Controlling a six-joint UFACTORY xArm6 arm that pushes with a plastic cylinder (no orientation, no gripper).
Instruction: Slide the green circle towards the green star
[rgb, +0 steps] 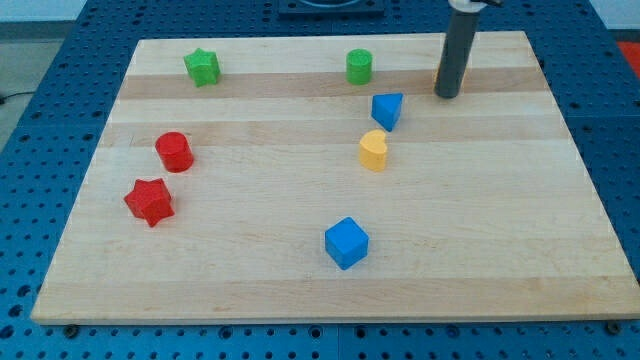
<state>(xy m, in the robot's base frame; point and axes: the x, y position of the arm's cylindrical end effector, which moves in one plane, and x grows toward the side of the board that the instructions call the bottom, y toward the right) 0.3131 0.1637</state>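
Observation:
The green circle (359, 66) stands near the board's top edge, a little right of centre. The green star (202, 67) lies at the same height toward the view's top left, well apart from it. My tip (448, 95) rests on the board to the right of the green circle, with a gap between them. A sliver of an orange or yellow block (436, 74) shows just behind the rod, mostly hidden by it.
A blue triangular block (387, 110) and a yellow block (373, 151) lie below the green circle. A blue cube (346, 243) sits at bottom centre. A red cylinder (174, 152) and a red star (149, 202) lie at the left. The wooden board (500, 220) rests on a blue pegboard.

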